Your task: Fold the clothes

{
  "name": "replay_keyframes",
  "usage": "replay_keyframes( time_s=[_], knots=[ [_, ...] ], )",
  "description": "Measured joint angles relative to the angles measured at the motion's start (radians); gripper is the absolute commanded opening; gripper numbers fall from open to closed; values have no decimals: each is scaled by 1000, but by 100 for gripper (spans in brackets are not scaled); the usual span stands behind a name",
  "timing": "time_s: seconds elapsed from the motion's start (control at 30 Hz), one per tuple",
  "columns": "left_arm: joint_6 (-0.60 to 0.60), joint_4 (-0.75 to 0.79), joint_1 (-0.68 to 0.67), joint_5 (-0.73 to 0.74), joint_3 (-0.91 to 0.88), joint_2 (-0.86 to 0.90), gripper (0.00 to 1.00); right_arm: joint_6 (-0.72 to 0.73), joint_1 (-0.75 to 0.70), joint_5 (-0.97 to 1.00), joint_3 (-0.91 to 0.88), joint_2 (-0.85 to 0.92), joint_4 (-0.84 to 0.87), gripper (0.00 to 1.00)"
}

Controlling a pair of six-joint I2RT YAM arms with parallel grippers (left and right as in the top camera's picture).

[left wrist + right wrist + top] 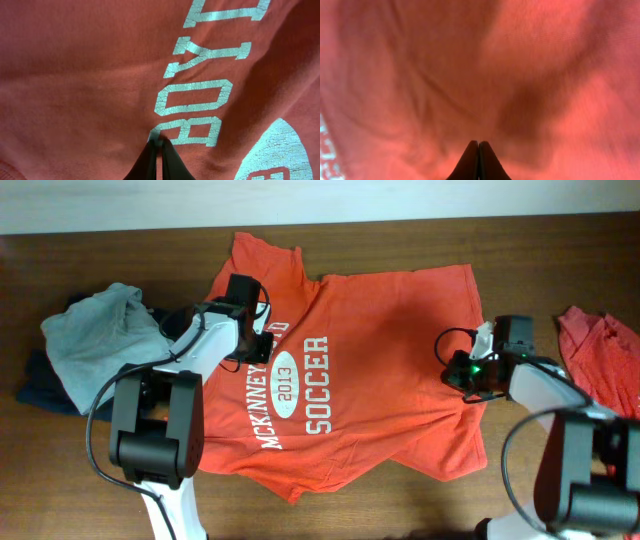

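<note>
An orange-red T-shirt (390, 330) with white lettering lies spread flat across the middle of the table. My left gripper (270, 343) stands on its left part, by the lettering. In the left wrist view this gripper (159, 136) is shut on a small pucker of the printed cloth (200, 95). My right gripper (463, 375) stands on the shirt's right part. Its jaws (478, 144) are fully together with their tips against the cloth (470, 65), and no cloth shows between them.
A pale grey-blue garment (95, 335) lies crumpled at the left on a dark navy one (40, 388). Another orange-red garment (600, 345) lies at the right edge. Bare wooden table (420, 500) shows along the front and back.
</note>
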Motion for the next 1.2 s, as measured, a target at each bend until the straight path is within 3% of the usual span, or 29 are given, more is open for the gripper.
replay_keyframes(
  time_s=[0.27, 0.4, 0.47, 0.5, 0.53, 0.63, 0.83, 1.03, 1.2],
  knots=[
    [-16, 259, 43, 37, 58, 87, 3, 61, 0, -92, 106, 178, 225, 4],
    [-24, 232, 71, 92, 216, 185, 4, 68, 0, -117, 220, 263, 228, 4],
    [-24, 209, 80, 101, 292, 227, 11, 59, 0, -107, 272, 286, 198, 5],
    [-25, 190, 80, 103, 314, 235, 15, 49, 0, -98, 303, 296, 158, 11],
    [-25, 145, 82, 94, 370, 256, 29, 33, 0, -80, 342, 306, 113, 21],
    [-27, -30, 84, 79, 519, 288, 43, -29, 1, -50, 472, 321, -132, 26],
    [-19, -504, 108, 44, 973, 291, 41, -187, 1, -11, 739, 260, -569, 33],
    [-14, -941, 112, -19, 1349, 272, 32, -229, 1, 0, 768, -30, -758, 41],
    [-8, -1000, 111, -61, 1418, 163, 32, -229, 1, 60, 777, -330, -897, 46]
  ],
)
